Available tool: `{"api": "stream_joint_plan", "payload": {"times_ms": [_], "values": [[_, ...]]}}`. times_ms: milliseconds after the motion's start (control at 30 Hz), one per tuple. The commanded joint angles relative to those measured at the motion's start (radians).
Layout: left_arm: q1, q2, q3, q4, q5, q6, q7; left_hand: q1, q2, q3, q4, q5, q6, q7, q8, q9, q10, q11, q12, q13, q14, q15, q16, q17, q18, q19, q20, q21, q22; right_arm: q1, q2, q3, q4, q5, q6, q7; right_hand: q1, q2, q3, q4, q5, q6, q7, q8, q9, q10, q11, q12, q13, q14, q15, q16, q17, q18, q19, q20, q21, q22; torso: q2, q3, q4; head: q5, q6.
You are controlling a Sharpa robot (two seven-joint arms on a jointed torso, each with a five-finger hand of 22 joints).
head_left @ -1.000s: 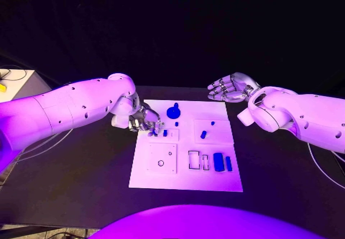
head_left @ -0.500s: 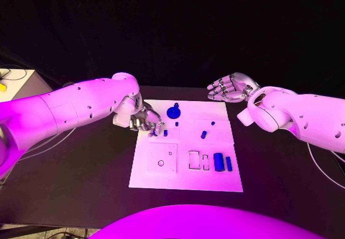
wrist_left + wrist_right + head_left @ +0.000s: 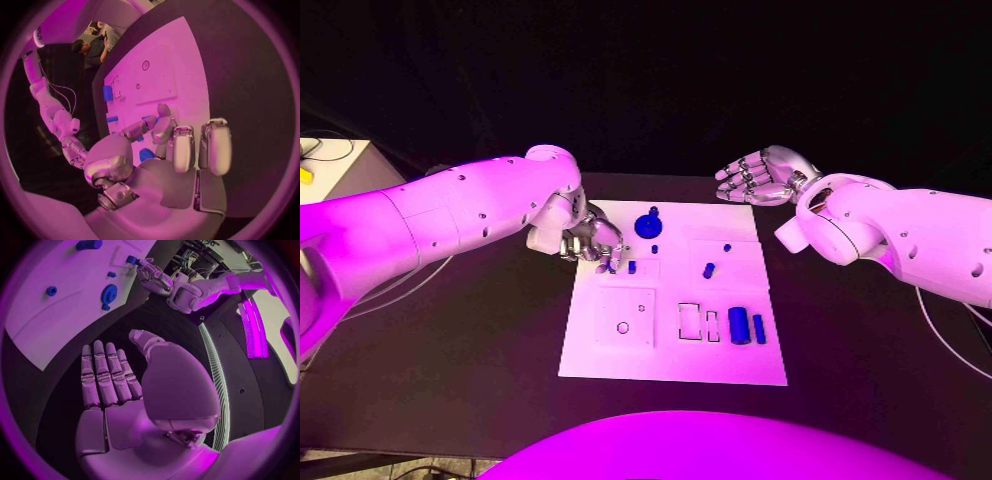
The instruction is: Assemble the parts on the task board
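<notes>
The white task board (image 3: 675, 360) lies in the middle of the black table. My left hand (image 3: 589, 241) hovers over its far left part and pinches a small blue part (image 3: 609, 268) at its fingertips; the same part (image 3: 131, 260) shows in the right wrist view. A short blue peg (image 3: 630, 266) stands just beside it. A large round blue part (image 3: 649, 225) sits near the far edge. More pegs (image 3: 708, 269) lie mid-board, and two blue bars (image 3: 738, 325) lie at the right. My right hand (image 3: 759, 177) floats past the far right corner, fingers spread, holding nothing.
A raised square plate with a small hole (image 3: 625, 320) sits on the board's near left, with two empty rectangular slots (image 3: 689, 320) next to the bars. A pale box with cables (image 3: 322, 160) stands off the table's left side.
The left arm has shifted very slightly while its hand stays over the same spot on the board. The right hand has not moved.
</notes>
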Motion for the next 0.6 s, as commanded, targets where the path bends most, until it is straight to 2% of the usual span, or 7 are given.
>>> {"api": "stream_joint_plan", "payload": {"times_ms": [33,167,600], "values": [[0.001,0.004,0.0,-0.001,0.001,0.018,0.003,0.069,0.06,0.002,0.003,0.002,0.036,-0.04,-0.004,0.001,-0.003,-0.005,-0.002,0.002,0.104,-0.008,0.003,0.263,-0.011,0.032,0.001,0.0,0.14,0.0,0.001,0.0,0.0,-0.004,0.016,0.01,-0.01,-0.004,0.002,-0.001,0.006,0.006,0.055,-0.004,-0.001,0.009,-0.001,-0.004,-0.001,0.007,0.003,-0.003,-0.001,0.01,-0.004,0.0,0.0,-0.001,0.0,0.0006,-0.0002,-0.001,0.0],[0.001,0.006,0.0,-0.004,0.006,0.019,0.0,0.069,0.06,0.002,0.003,0.002,0.036,-0.04,-0.004,0.001,-0.003,-0.005,-0.002,0.002,0.104,-0.008,0.003,0.263,-0.011,0.032,0.001,0.0,0.14,0.0,0.001,0.0,0.001,-0.004,0.016,0.01,-0.01,-0.004,0.002,-0.001,0.006,0.006,0.055,-0.004,-0.001,0.009,-0.001,-0.004,-0.001,0.007,0.003,-0.003,-0.001,0.01,-0.004,0.0,0.0,-0.001,0.0,-0.0003,-0.0006,-0.003,0.0],[0.001,0.008,0.0,-0.008,0.013,0.023,-0.005,0.072,0.057,0.001,0.004,0.002,0.036,-0.039,-0.005,0.003,-0.003,-0.005,-0.003,0.001,0.104,-0.008,0.003,0.263,-0.011,0.032,0.001,0.0,0.14,0.0,0.001,0.0,0.001,-0.004,0.016,0.01,-0.01,-0.004,0.002,-0.001,0.006,0.006,0.055,-0.004,-0.001,0.009,-0.001,-0.004,-0.001,0.007,0.003,-0.003,-0.001,0.01,-0.004,0.0,0.0,-0.001,0.0,0.0003,0.0002,-0.001,0.0]]}}
